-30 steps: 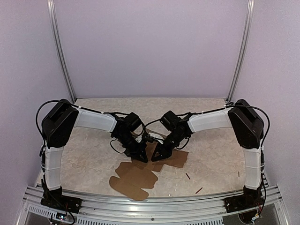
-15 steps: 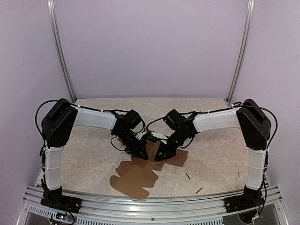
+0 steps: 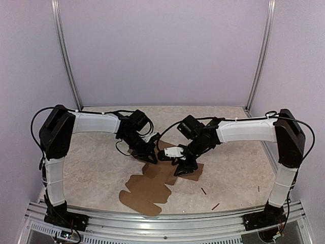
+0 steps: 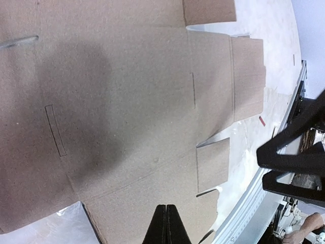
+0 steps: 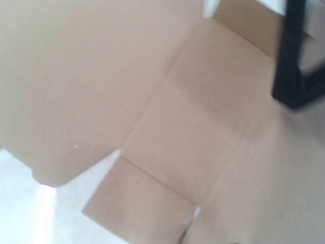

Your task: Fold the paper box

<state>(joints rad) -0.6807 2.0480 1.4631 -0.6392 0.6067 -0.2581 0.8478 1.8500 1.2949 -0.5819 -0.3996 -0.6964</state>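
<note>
Both arms are backing off versus a second ago. Left pincer (image 3: 151,158) is staying closed and empty over the paper box (image 3: 150,190). Right pincer (image 3: 184,166) is swinging sideways; its jaws are part open, view blurred. Box is lying flat on the surface (image 3: 96,168) beneath both, so folding is barely starting.

The paper box (image 3: 150,190) lies flat on the surface (image 3: 96,168), about midway between its left and right edges and toward the near edge. The left claw (image 3: 151,159) is over the sheet's far left part and the right claw (image 3: 181,165) over its far right part, near each other. A few sticks (image 3: 203,191) lie right of the sheet, toward the near right corner.
</note>
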